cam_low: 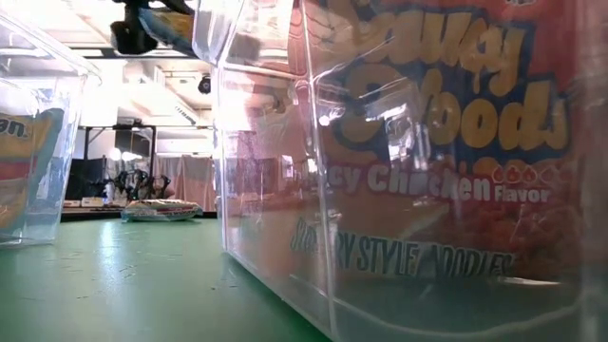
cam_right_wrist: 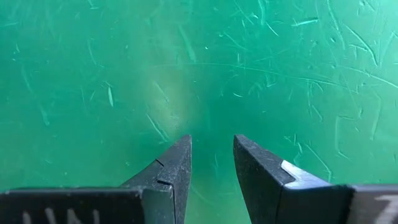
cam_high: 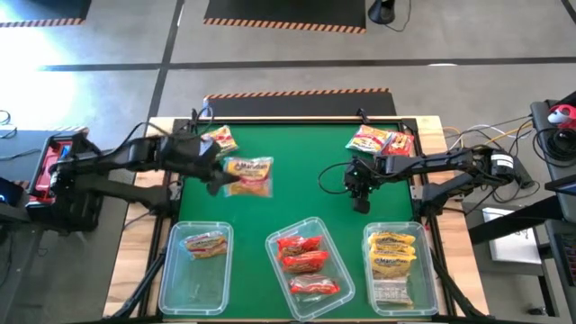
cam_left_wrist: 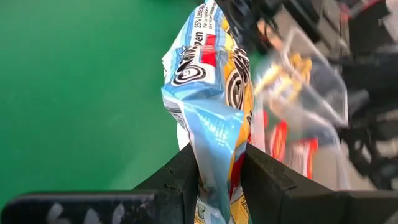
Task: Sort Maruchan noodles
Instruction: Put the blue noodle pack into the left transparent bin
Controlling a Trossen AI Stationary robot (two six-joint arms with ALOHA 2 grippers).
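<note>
My left gripper (cam_high: pixel 225 179) is shut on a light-blue, yellow and orange noodle packet (cam_high: pixel 247 175), held above the left half of the green mat (cam_high: pixel 297 153). The low view shows it high up (cam_low: pixel 157 17). Another packet (cam_high: pixel 219 139) lies flat on the mat at the far left. A pile of red and yellow packets (cam_high: pixel 382 141) lies at the far right. My right gripper (cam_high: pixel 360 196) rests part open on bare mat right of centre, with nothing between its fingers (cam_right_wrist: pixel 177 168). My left gripper pinches one crumpled end of the packet (cam_left_wrist: pixel 217 163) between its two fingers (cam_left_wrist: pixel 186 177). The fingers come from the table's left, slanting down. The packet sticks out beyond the fingertips toward the right, lifted clear of the mat.
Three clear bins stand along the near edge. The left one (cam_high: pixel 171 279) holds one packet, the middle one (cam_high: pixel 274 270) red packets, the right one (cam_high: pixel 369 279) yellow packets. Bare mat lies between the two grippers.
</note>
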